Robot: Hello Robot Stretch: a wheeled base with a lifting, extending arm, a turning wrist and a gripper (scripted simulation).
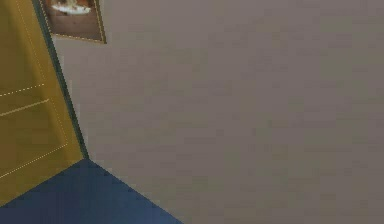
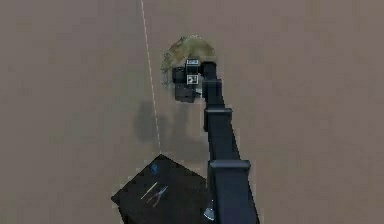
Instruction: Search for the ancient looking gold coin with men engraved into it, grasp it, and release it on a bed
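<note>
The arm is reaching up the arm side view against a bare brown wall. At its far end the claw is holding the coin, a round, mottled gold thing hanging clear of any surface. A dark box is sitting at the bottom edge, left of the arm. In the forward view, a yellow door is standing at the left, a framed picture is hanging beside it, and blue floor is showing below.
</note>
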